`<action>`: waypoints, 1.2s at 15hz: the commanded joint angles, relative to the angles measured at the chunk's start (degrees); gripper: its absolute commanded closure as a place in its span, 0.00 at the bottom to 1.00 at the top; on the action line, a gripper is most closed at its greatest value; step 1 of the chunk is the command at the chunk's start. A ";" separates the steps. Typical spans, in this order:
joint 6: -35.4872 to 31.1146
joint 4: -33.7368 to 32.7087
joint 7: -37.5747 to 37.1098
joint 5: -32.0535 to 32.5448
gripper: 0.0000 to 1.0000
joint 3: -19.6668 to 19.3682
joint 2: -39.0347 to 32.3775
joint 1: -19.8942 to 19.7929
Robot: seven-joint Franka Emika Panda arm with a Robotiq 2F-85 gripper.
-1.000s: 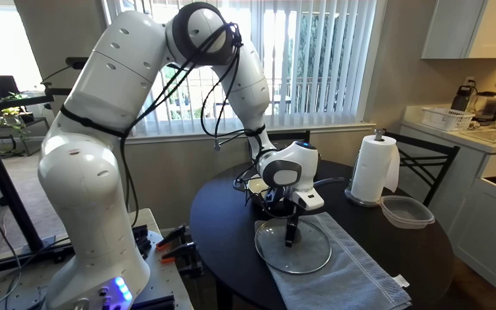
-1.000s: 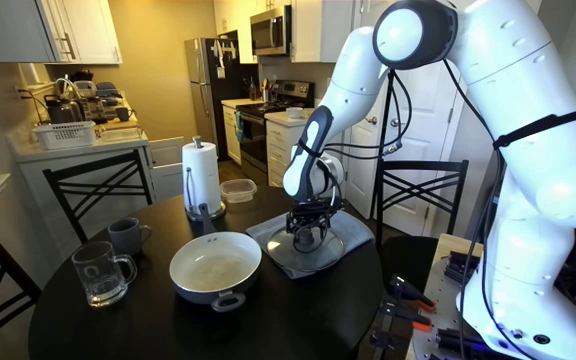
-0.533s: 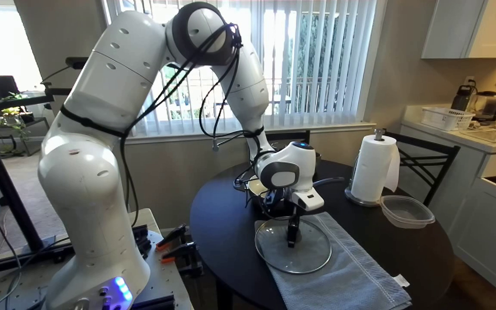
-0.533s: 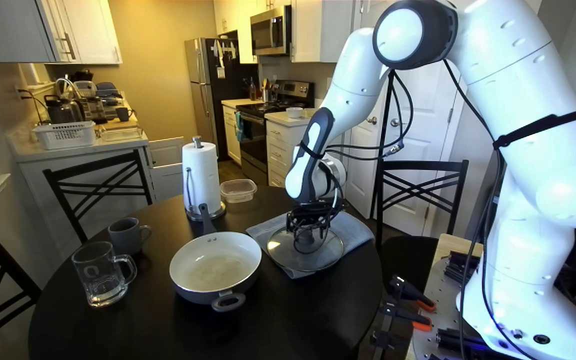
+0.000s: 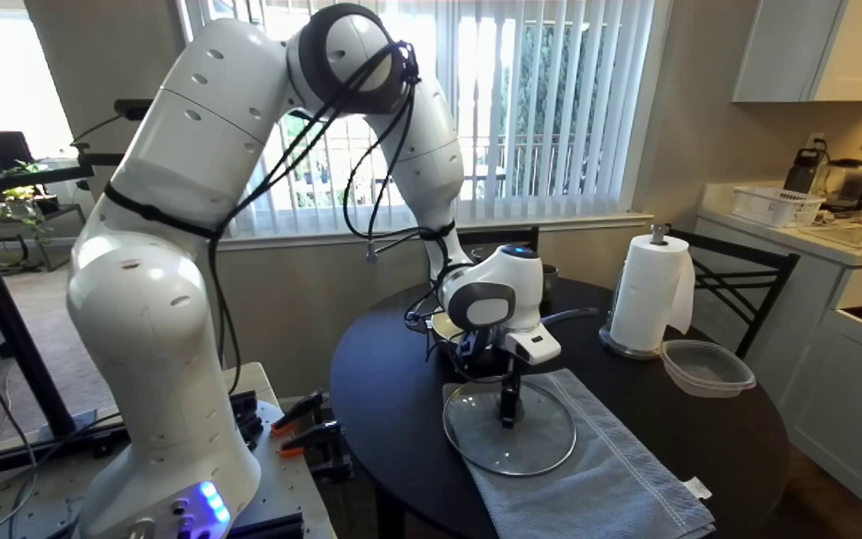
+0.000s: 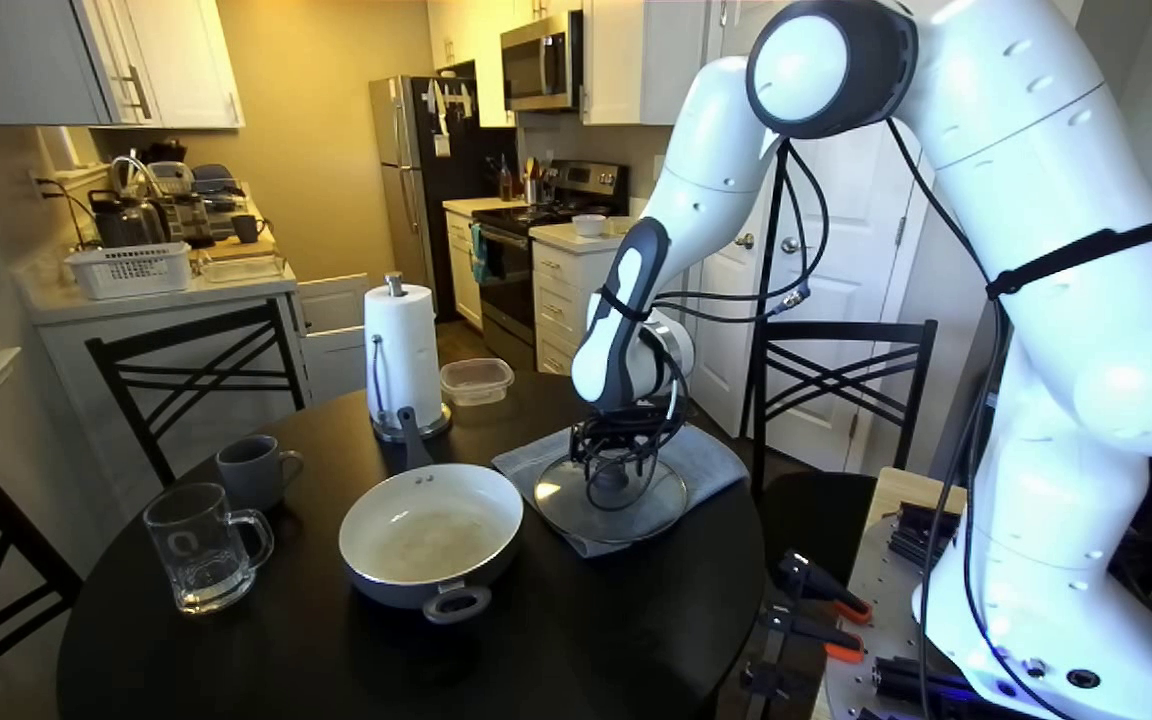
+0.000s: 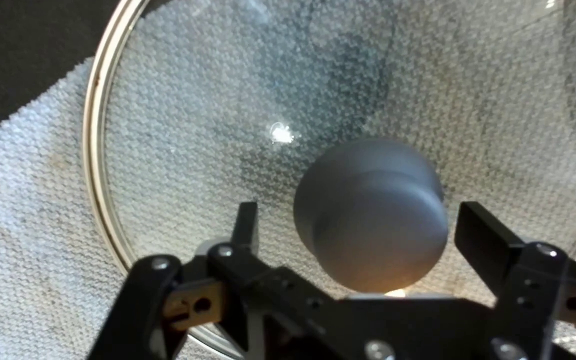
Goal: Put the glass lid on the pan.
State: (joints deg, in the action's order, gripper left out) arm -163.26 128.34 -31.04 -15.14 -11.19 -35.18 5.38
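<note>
On the dark table [image 6: 596, 640], the glass lid [image 5: 517, 446] lies unmoved on the towel [image 5: 588, 486], near the uncovered pan [image 6: 436, 535]. Only the gripper [image 7: 359, 210] has shifted, slightly; its jaws stand wide either side of the knob [image 7: 380, 225], gripping nothing, so lifting presumably waits.

Beside me, a round dark table [image 6: 616, 640] carries the pan [image 6: 431, 535], 1 grey mug [image 6: 250, 476] and 1 glass mug [image 6: 194, 555]. A paper-towel stand [image 5: 625, 352], a plastic tub [image 5: 708, 368] and a blue-grey cloth [image 5: 588, 486] share it.
</note>
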 commanded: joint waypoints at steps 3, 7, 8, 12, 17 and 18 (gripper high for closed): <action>-1.74 2.73 -0.66 0.06 0.26 -0.40 2.88 1.29; -1.57 2.62 -0.45 -0.14 0.53 -0.22 3.29 0.93; -1.49 2.71 -0.44 -0.13 0.59 -0.33 3.42 0.87; -1.15 2.90 -0.43 -0.17 0.67 -0.35 3.70 0.69; -0.56 2.67 -0.37 0.01 0.67 -0.46 3.74 0.71; -0.47 2.65 -0.34 0.06 0.67 -0.49 3.81 0.71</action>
State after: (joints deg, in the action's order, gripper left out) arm -163.45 129.08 -31.04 -15.14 -11.62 -33.59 6.10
